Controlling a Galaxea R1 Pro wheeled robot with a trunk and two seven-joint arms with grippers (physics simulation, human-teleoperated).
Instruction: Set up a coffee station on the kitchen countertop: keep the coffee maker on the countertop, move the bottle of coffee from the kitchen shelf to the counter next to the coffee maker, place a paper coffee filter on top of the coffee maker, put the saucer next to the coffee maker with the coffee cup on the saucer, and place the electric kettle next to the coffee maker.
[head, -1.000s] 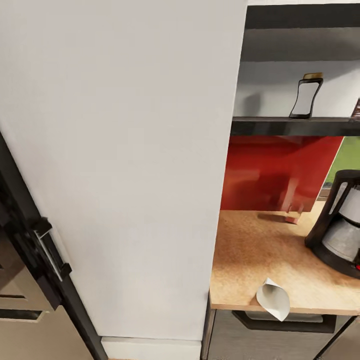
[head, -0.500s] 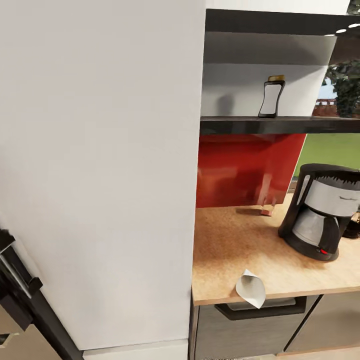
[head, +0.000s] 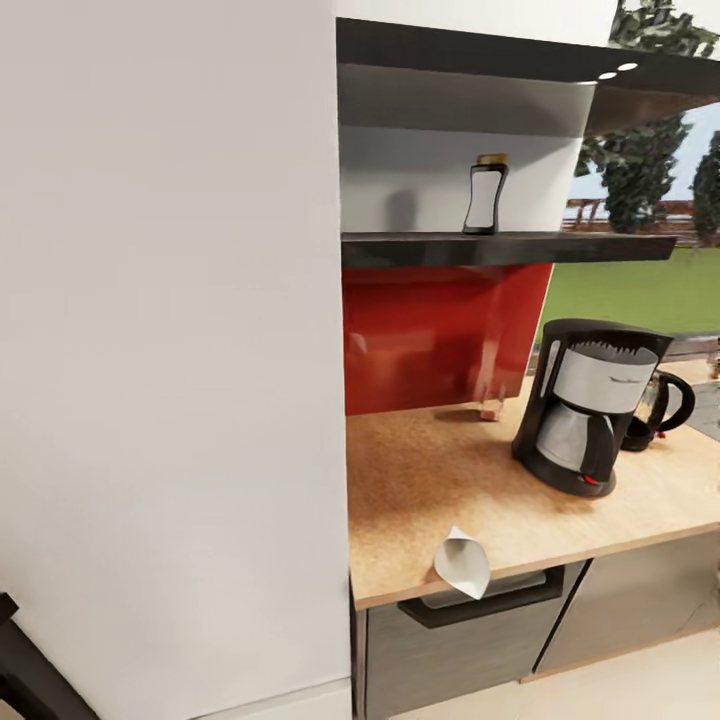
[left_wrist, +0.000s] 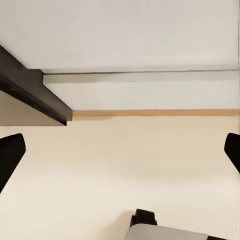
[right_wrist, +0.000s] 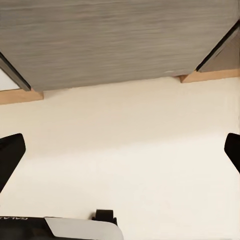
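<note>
Tan wood-look surface runs from a tall white panel off to the right in my head view. Coffee maker stands upright on it, red switch low on its front. Electric kettle sits just behind and to its right, partly hidden by it; I cannot tell whether they touch. Paper coffee filter lies on its side at the front edge, overhanging the dark grey drawer front. Bottle of coffee stands upright on the kitchen shelf, above the red backsplash.

Left wrist view: my left claw is spread wide, dark fingertips at opposite edges, nothing between them. Pale floor below, white plinth beyond.

Right wrist view: my right claw is also spread wide and empty, fingertips far apart, over pale floor with a grey wood-grain cabinet front ahead.
</note>
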